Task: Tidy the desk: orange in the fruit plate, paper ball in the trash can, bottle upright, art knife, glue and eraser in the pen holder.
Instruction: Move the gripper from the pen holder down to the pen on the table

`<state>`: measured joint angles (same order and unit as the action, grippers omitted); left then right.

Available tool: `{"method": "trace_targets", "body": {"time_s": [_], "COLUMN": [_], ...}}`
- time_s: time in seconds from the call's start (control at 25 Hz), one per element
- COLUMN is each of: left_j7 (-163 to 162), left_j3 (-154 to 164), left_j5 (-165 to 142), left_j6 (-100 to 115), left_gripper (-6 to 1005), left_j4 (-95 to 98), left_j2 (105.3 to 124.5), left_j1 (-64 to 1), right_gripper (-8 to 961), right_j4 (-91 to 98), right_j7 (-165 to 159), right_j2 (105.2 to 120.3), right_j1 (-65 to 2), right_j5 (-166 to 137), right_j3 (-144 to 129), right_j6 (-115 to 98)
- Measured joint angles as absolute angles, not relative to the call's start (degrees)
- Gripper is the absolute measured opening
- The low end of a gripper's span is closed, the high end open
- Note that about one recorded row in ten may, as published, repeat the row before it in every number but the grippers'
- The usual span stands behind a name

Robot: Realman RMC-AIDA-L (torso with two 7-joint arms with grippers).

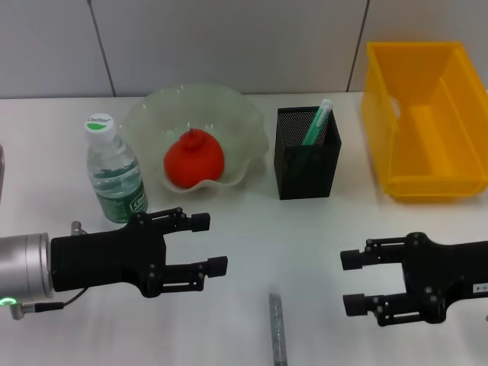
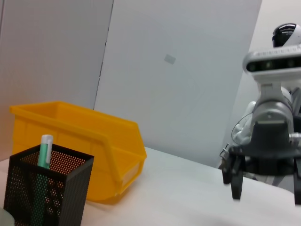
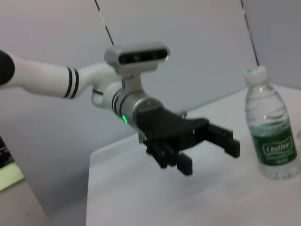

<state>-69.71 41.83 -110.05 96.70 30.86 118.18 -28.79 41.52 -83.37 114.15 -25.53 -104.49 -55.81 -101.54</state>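
While the orange (image 1: 194, 162) sits in the fruit plate (image 1: 244, 122), the bottle (image 1: 114, 171) stands and the art knife (image 1: 316, 122) is in the pen holder (image 1: 306, 171), the glue (image 1: 277, 328) lies between the open, empty left gripper (image 1: 212, 244) and right gripper (image 1: 354, 282); eraser unseen

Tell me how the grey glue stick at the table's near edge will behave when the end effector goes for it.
The glue looks slim and round, so it would likely roll if nudged sideways. It lies flat, leaving little height to grip. Its silvery skin may be slippery. It is probably light.
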Motion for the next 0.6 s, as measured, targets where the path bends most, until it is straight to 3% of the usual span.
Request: {"method": "trace_targets", "body": {"time_s": [0.32, 0.6], "left_j7": [-69.25, -66.36], "left_j3": [41.33, 41.21], "left_j5": [-109.66, -109.61], "left_j6": [96.4, 96.31], "left_gripper": [712, 710], "left_j4": [30.95, 30.96], "left_j2": [118.07, 117.9], "left_j1": [-28.27, -26.96], "right_gripper": [700, 700], "right_j4": [46.28, 48.35], "right_j7": [-100.97, -130.52], "right_j2": [114.15, 112.47], "right_j1": [-28.92, -40.32], "right_j5": [-110.55, -122.93], "right_j3": [-55.9, -56.58], "right_j6": [-100.88, -103.15]}}
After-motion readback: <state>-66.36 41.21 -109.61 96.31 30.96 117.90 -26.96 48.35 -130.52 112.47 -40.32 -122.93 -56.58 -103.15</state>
